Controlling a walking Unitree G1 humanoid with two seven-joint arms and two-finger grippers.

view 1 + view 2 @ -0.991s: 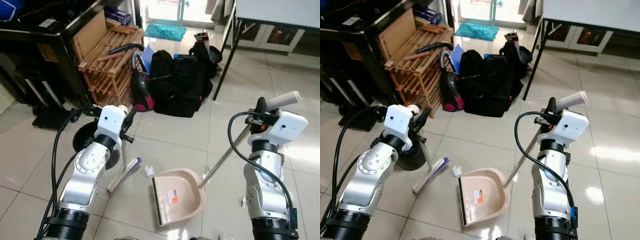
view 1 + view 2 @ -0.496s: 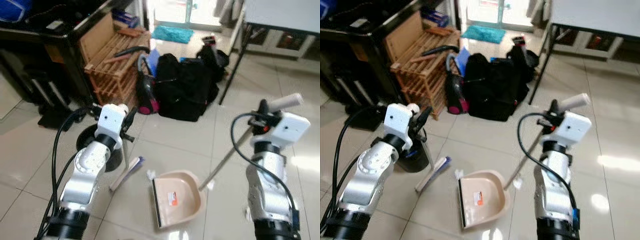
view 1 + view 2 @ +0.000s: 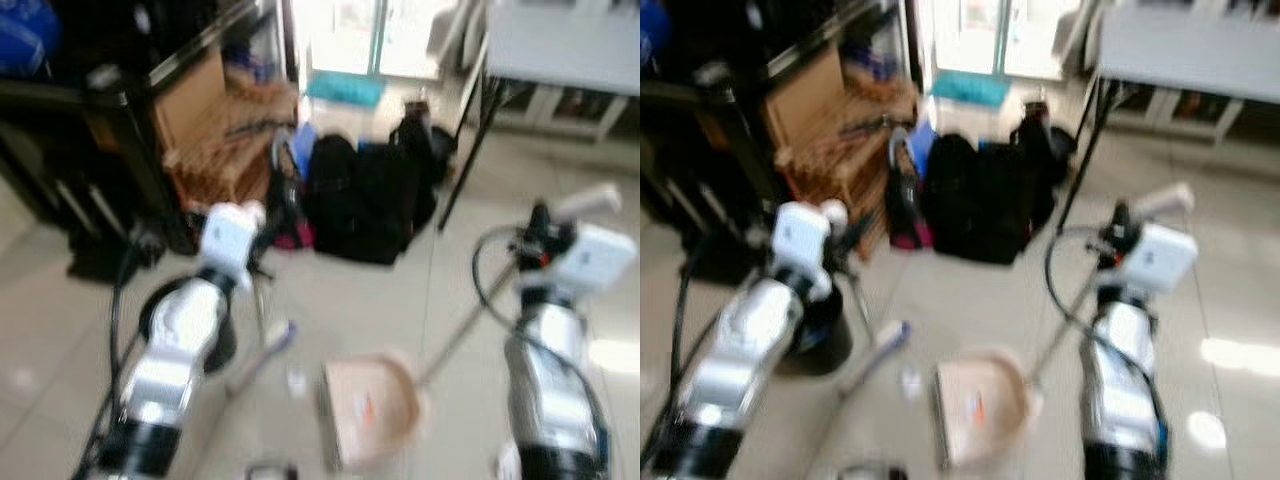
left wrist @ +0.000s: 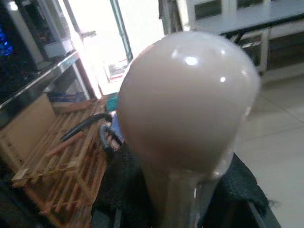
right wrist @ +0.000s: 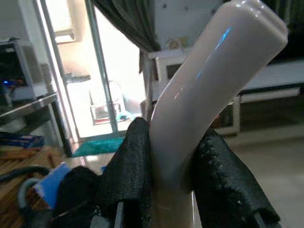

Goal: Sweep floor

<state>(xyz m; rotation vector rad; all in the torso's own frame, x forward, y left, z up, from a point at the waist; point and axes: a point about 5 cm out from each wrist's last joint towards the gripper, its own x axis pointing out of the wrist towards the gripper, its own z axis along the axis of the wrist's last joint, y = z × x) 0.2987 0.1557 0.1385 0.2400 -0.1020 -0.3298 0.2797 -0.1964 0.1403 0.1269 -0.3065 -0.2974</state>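
Broom (image 3: 262, 352) and dustpan (image 3: 372, 417) on the tiled floor (image 3: 380, 290) between the two arms; head views blurred. The brush head lies on the tile left of the dustpan, with a small scrap of litter (image 3: 296, 378) between them. The left arm rises from the lower left, bent at the elbow, its wrist lifted to mid-frame; the left gripper (image 4: 180, 199) is clamped on the broom handle just below its rounded cap (image 4: 187, 102), black fingers (image 4: 118, 183) pressing either side. The right arm stands nearly upright at the right, wrist topmost; the right gripper (image 5: 173, 190) is closed around the dustpan's long handle (image 5: 209, 90), fingers (image 5: 130, 166) flanking it below the bent grip. From there the handle slopes down and leftwards to the pan. Behind: black bags (image 3: 365, 195), a wooden rack (image 3: 225, 140), a table (image 3: 560, 45) at upper right and a teal mat (image 3: 345, 88) by the bright doorway.
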